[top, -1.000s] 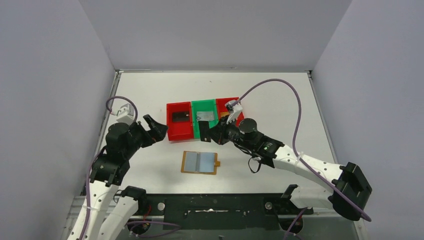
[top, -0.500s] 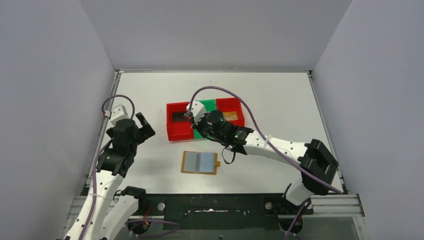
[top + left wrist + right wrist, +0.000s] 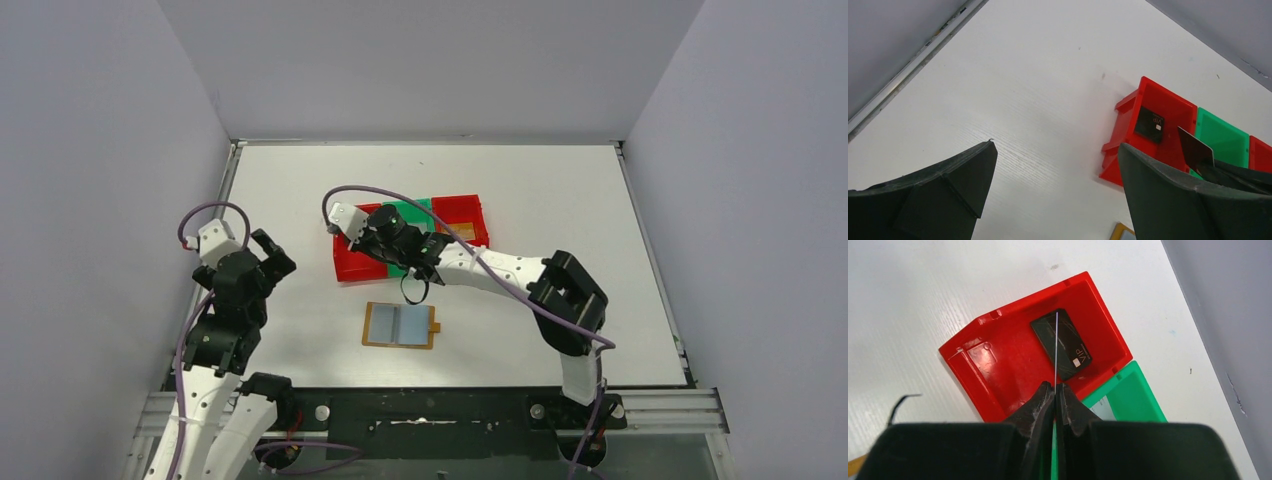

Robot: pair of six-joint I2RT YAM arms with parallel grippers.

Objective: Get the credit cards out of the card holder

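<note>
The card holder (image 3: 400, 325) lies open and flat on the table, tan-edged with pale blue sleeves; its corner shows in the left wrist view (image 3: 1122, 232). My right gripper (image 3: 375, 243) (image 3: 1055, 386) is shut on a thin dark credit card (image 3: 1055, 347) held edge-on (image 3: 1195, 146) above the left red bin (image 3: 350, 262). A black card (image 3: 1062, 344) (image 3: 1150, 124) lies in that bin. A silver-grey card (image 3: 1102, 403) lies in the green bin (image 3: 1135, 400). An orange-brown card (image 3: 462, 231) lies in the right red bin. My left gripper (image 3: 272, 255) (image 3: 1055, 150) is open and empty, left of the bins.
The three joined bins (image 3: 470, 205) stand mid-table, just behind the card holder. The right arm reaches over them from the right, its purple cable (image 3: 350, 192) looping above. The left wall and the table's edge rail (image 3: 913, 70) lie close to the left gripper.
My right gripper has swung left with the card, from over the green bin to over the left red bin. My left arm has pulled back to the left, still open.
</note>
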